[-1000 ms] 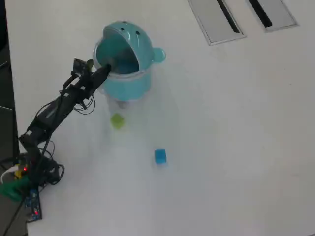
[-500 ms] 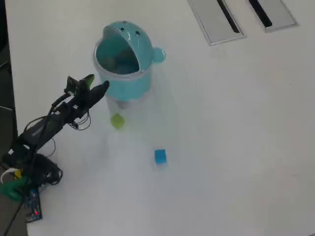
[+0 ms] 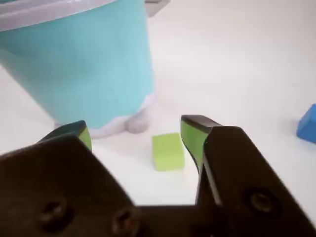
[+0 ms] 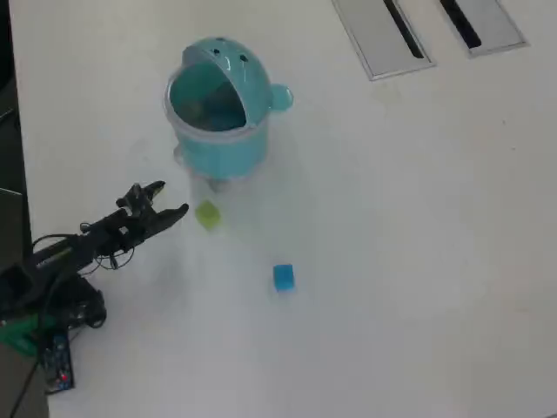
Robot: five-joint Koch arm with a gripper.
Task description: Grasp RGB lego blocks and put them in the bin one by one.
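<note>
The teal bin (image 4: 228, 148) stands upright at the upper left of the overhead view, and its wall (image 3: 84, 59) fills the top left of the wrist view. A yellow-green lego block (image 4: 207, 214) lies on the table just below the bin. A blue block (image 4: 284, 277) lies further to the lower right. My gripper (image 4: 171, 198) is low over the table, just left of the yellow-green block, and it is open. In the wrist view the yellow-green block (image 3: 168, 151) sits just ahead of the gripper (image 3: 136, 129), close to the right finger (image 3: 191, 136) and untouched. The blue block (image 3: 308, 124) shows at the right edge.
Two grey slotted panels (image 4: 383, 35) (image 4: 480, 21) lie at the top right of the overhead view. The arm's base with its cables (image 4: 43, 305) sits at the lower left by the table's dark left edge. White table (image 4: 392, 261) spreads to the right.
The gripper has drawn back from the bin's rim and come down and toward the base. It now sits low beside the yellow-green block. Neither block nor the bin has moved.
</note>
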